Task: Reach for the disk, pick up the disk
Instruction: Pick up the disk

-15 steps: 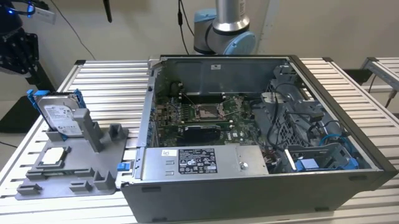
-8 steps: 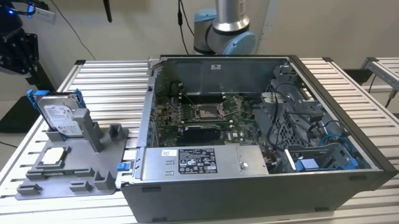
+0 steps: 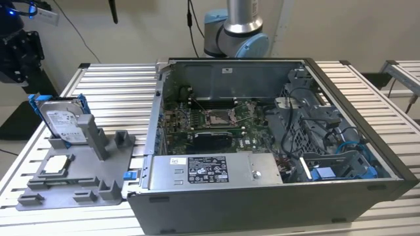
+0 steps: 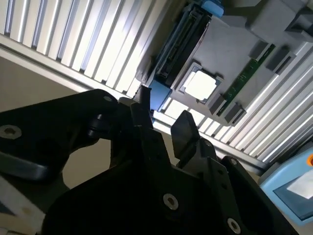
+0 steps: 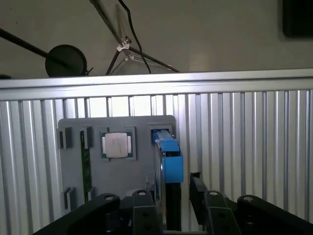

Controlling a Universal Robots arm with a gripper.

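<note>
Disk (image 3: 61, 119): upright in grey fixture (image 3: 82, 169), left of exterior view, on desk (image 3: 111, 78).
Gripper (image 5: 170, 188): jaws apart; first wrist view shows the disk's blue-railed edge between them.

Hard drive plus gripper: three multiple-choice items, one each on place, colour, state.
1. The hard drive is: A flat on the floor; B upright in the grey tray, at the exterior view's left of the computer case; C hanging from a cable.
2. Its rails are: A red; B yellow; C blue.
3. The gripper is: A open; B shut on the drive; C shut on a chip.
Answers: 1B, it stands on edge in the tray. 2C, blue strips along its edges. 3A, fingers apart in both wrist views.
</note>
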